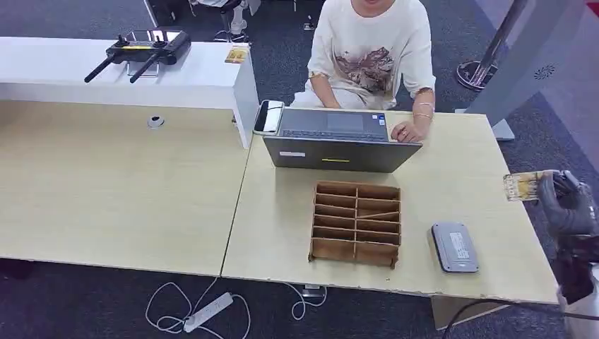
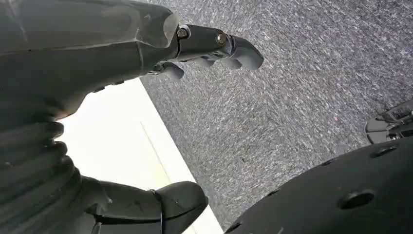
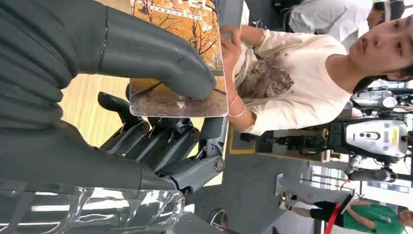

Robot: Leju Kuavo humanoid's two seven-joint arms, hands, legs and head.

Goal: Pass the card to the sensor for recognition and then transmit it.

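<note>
One card [image 1: 524, 186] is all I have in hand: my right hand [image 1: 569, 206] grips it out past the right edge of the table [image 1: 141, 191], thumb pressed on its face and the darker fingers folded behind it. In the right wrist view the card [image 3: 181, 53] is a flat, glossy rectangle printed with orange-leaved trees, rounded at the corners. My left hand [image 2: 146, 97] hangs over the carpet beside a pale panel, thumb and fingers apart, holding nothing.

One grey sensor [image 1: 454, 246], a flat rounded slab, lies near the front right corner of the table. One wooden rack [image 1: 356, 222] stands near the front edge, left of the sensor and apart from it; it is thin brown board cut into two columns of slots. One dark laptop [image 1: 339, 141] sits open at the back edge, its lid toward me, and one phone [image 1: 268, 116] in a pale case lies just beside its left side. One person [image 1: 371, 53] in a cream printed shirt sits behind the laptop, a hand [image 1: 404, 132] on the table just right of it.

Two light wood-grain tabletops meet in a seam; a small round fitting [image 1: 156, 121] sits in the left one. One white counter [image 1: 127, 70] runs along the back left, carrying one black controller [image 1: 145, 48] with two antennas and one small card [image 1: 236, 54] at its right end. Grey speckled carpet covers the floor, where one white power strip [image 1: 208, 311] lies with looping cable below the front edge.
</note>
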